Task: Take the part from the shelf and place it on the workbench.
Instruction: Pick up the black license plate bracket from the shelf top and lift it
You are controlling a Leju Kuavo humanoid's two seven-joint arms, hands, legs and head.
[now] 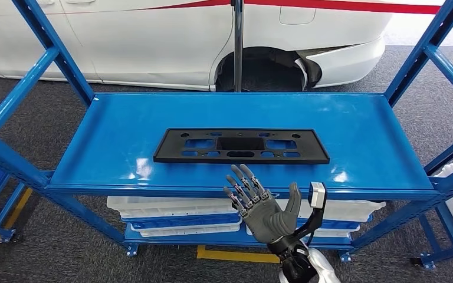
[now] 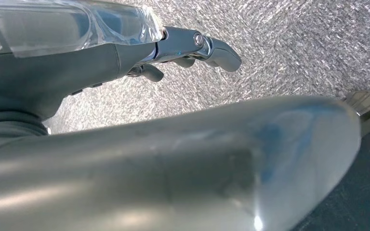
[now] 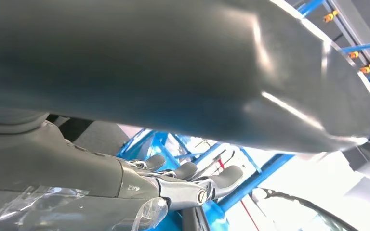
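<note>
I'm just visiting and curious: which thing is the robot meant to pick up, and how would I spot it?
Find the blue shelf standing in front of the white car. On its top deck lies the part, a long flat black plastic panel with rectangular cut-outs, just beyond the robot's raised right hand. It is the one black piece there; the white bins sit a level lower.

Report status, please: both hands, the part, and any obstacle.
Right hand open, raised before shelf edge, short of the part. Left hand holds nothing, over the floor. Black part lies flat on shelf, untouched. Nothing between hand and part.
</note>
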